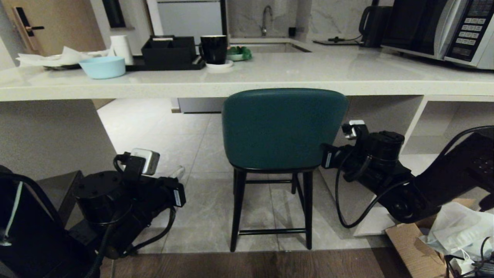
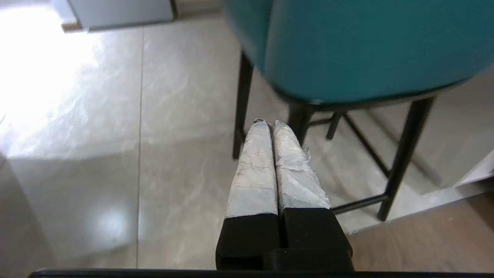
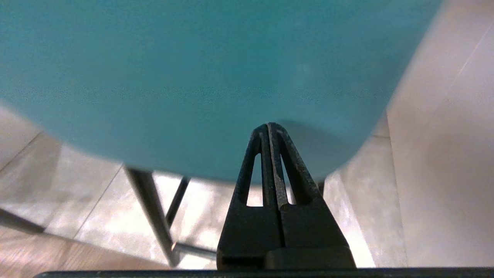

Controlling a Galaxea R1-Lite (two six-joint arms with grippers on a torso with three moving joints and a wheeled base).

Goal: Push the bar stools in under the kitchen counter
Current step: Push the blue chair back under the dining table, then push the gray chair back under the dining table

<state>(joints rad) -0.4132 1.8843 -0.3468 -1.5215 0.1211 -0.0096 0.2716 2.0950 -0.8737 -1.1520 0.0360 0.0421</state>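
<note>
- the teal bar stool with the curved padded back and thin black legs [image 1: 285,129] stands straight ahead, its backrest top level with the thick front edge of the long pale cream stone-look kitchen counter [image 1: 270,87], seat reaching in beneath the slab.
- its legs stand on the grey tiled floor [image 1: 185,154], just past the strip of dark wood flooring [image 1: 251,266].
- right gripper [image 3: 269,125]: black slotted fingers pressed together, nothing between them, tips right up at the lower corner of the teal backrest; in the right wrist view they look to be touching the padding, though contact is hard to confirm.
- left gripper [image 2: 269,123]: pale wrapped fingers [image 2: 252,170] closed flat against each other, holding nothing, low and off to the stool's left side, clear of it, pointing towards the black legs.
- on the counter top: a light blue bowl [image 1: 102,66], a black mug [image 1: 213,48], a black tray organiser [image 1: 170,52], a microwave [image 1: 444,29] at the right end.
- only one stool is in view.
</note>
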